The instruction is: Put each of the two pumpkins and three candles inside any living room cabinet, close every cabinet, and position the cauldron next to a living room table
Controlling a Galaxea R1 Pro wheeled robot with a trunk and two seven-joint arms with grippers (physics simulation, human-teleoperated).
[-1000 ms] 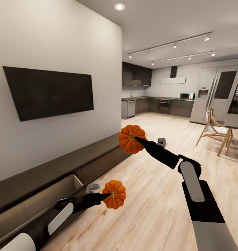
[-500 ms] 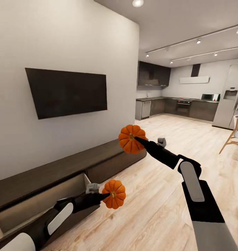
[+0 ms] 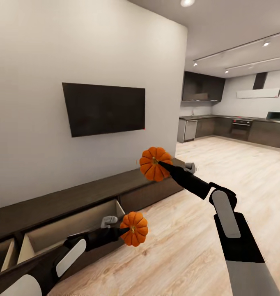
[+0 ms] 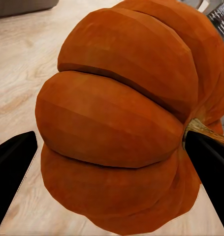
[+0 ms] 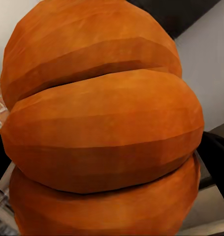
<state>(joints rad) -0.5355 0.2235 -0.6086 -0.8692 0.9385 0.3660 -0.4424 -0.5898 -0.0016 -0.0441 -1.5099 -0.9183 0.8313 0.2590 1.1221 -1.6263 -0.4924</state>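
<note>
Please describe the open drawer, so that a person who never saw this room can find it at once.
Below the wall-mounted television runs a long, low, dark-brown cabinet. The open drawer is beside the left claw's pumpkin; its light tan inside shows, while the front beside it is flush and dark.

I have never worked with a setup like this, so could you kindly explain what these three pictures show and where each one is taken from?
These are simulator renders of a wheeled robot with two arms. The wide picture comes from a camera on its head, looking down over both arms in a living room that opens onto a kitchen. The left gripper holds one small orange pumpkin, and the right gripper holds another pumpkin higher up. The two close-ups come from cameras near each gripper: the dark jaws sit at either side of the orange. Along the wall, under the television, runs a long dark cabinet with a drawer pulled open, showing its light insides.
</note>
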